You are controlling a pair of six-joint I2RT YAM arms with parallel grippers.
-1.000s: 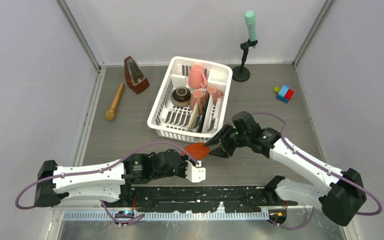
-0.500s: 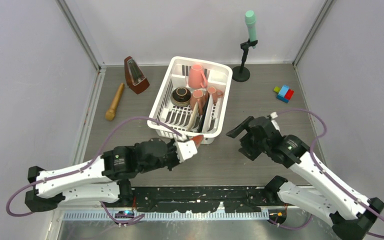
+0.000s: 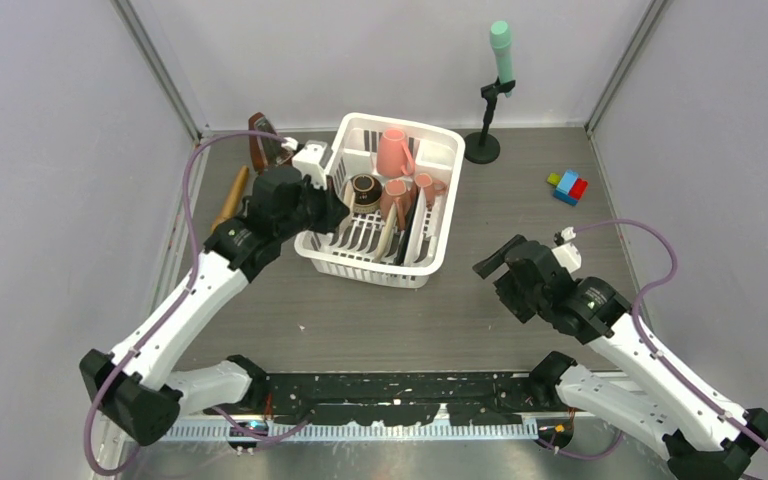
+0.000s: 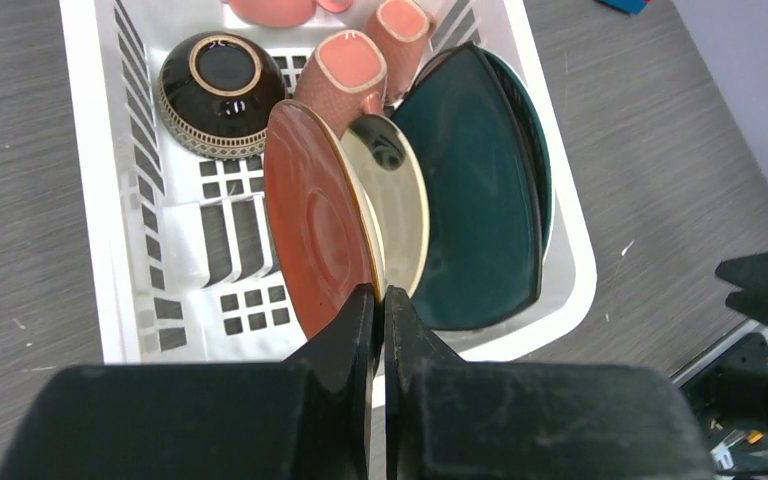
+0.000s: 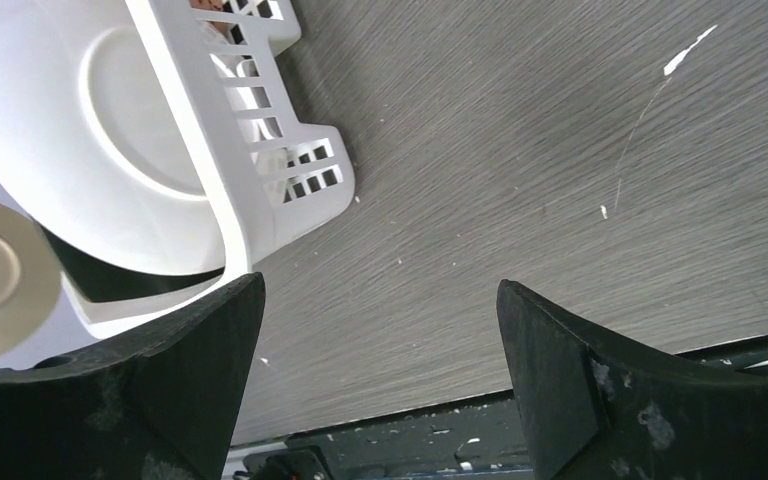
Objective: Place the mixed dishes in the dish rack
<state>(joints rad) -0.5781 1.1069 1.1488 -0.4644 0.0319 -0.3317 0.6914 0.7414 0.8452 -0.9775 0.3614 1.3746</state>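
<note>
Since a second ago the red plate (image 4: 320, 235) is moving from in front of the dish rack (image 3: 365, 268), where both grippers were at it, to the rack: it is now held on edge over the rack's left side. The left gripper (image 4: 380, 295) is still pinching its near rim, fingers closed on it. I judge it the last dish going in, with release remaining; I cannot tell whether it is seated. The left arm is stretching far forward along the rack's left side, wrist angled over the rack. The right gripper (image 5: 378, 300) is sitting withdrawn to the rack's right, fingers spread wide and empty.
</note>
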